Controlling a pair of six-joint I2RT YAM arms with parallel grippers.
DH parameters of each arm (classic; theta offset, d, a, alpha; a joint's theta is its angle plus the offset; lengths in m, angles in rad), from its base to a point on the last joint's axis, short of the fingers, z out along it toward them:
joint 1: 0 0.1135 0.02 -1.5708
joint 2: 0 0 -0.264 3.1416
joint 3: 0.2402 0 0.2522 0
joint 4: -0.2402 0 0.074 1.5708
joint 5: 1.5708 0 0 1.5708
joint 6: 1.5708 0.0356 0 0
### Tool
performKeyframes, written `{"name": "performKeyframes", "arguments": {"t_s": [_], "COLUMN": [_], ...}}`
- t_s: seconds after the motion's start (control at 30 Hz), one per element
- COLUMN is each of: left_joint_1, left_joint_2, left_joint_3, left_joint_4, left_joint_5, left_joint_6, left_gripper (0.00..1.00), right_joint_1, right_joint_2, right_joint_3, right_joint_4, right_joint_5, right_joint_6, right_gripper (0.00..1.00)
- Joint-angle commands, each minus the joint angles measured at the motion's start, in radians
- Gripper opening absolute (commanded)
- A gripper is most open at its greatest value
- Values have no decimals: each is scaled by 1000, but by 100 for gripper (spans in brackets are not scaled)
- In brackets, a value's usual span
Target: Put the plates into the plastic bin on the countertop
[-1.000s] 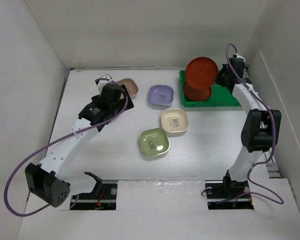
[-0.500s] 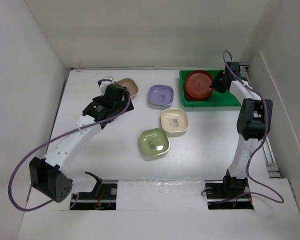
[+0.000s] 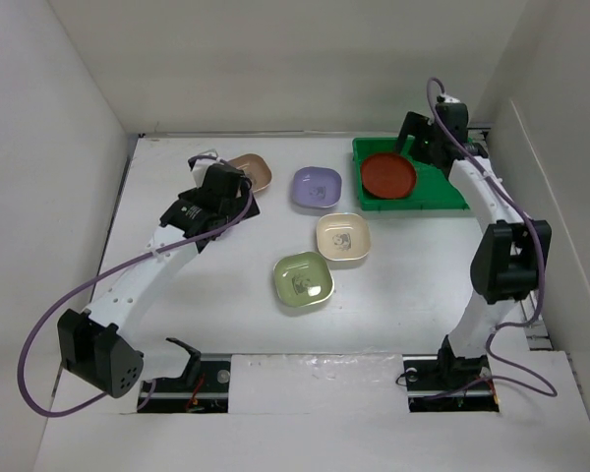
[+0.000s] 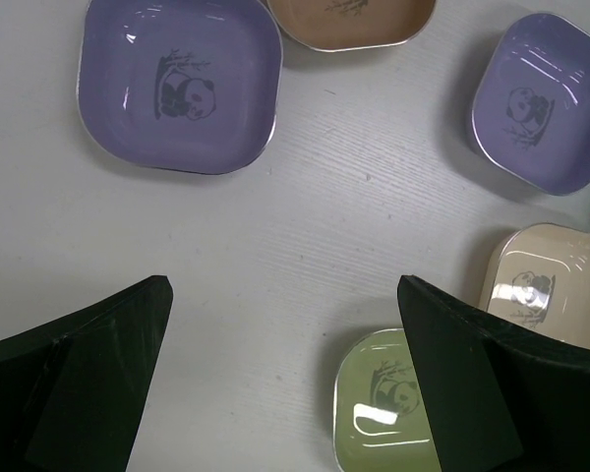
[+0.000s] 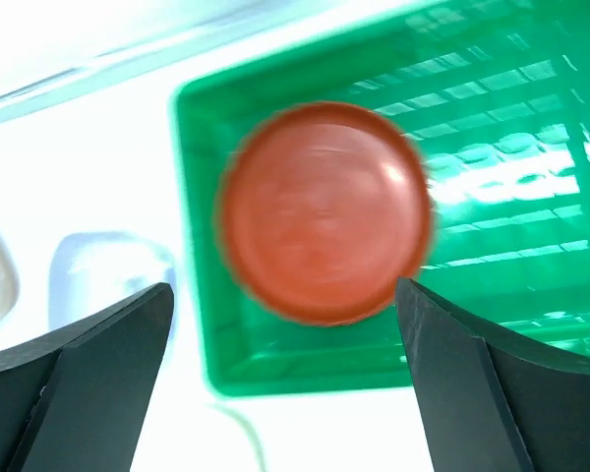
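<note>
Left fingers [image 4: 88,383] and right fingers [image 5: 79,383] gaped empty; the far-left lilac plate [image 4: 177,84] seemed light, stiff and slick, best pinched at its rim.

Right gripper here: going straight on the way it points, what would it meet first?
Probably the red plate lying in the green bin: the wrist view shows it centred between the open jaws of the right gripper. That view is blurred, so how far off the plate is cannot be judged.

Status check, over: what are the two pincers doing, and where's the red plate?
Left pincer open, empty, over white countertop. Right pincer open, above bright green plastic bin. Round flat red plate lies in bin. Nothing blocking.
</note>
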Motion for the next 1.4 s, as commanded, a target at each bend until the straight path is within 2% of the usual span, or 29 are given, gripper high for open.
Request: {"name": "performKeyframes", "arguments": {"t_s": [0.0,0.17,0.27,0.4,0.53,0.67,0.83,0.93,1.03,1.07,1.13,1.27,1.3,1.37], "left_joint_1": [4,4,30,58,81,91,91,91,91,91,91,91,91,91], "left_joint_2": [-8,15,46,67,67,56,56,56,56,56,56,47,47,47], "left_joint_3": [52,79,105,106,75,55,13,4,-5,-5,-5,-5,-14,-14], "left_joint_4": [-26,-72,-121,-142,-133,-113,-93,-84,-75,-75,-75,-66,-66,-66], "left_joint_5": [-35,-81,-116,-116,-92,-82,-72,-63,-62,-62,-62,-62,-62,-62], "left_joint_6": [-2,-22,-53,-62,-41,-19,-10,-10,-1,-1,-1,8,8,8], "left_gripper": [100,100,100,100,100,100,100,100,100,100,100,100,100,100], "right_joint_1": [99,294,363,463,535,559,578,578,578,578,587,598,598,598], "right_joint_2": [-100,-134,-50,125,286,427,502,554,585,594,594,594,594,585], "right_joint_3": [-33,-69,-14,157,361,482,527,547,556,556,543,532,532,532], "right_joint_4": [-11,-10,-26,-144,-202,-251,-261,-261,-250,-241,-216,-196,-187,-175], "right_joint_5": [29,-24,-24,-3,74,87,60,48,35,35,35,49,49,58], "right_joint_6": [-100,-216,-305,-365,-384,-393,-402,-416,-434,-434,-445,-454,-466,-476], "right_gripper": [100,100,100,97,96,93,88,81,65,48,31,26,17,8]}}
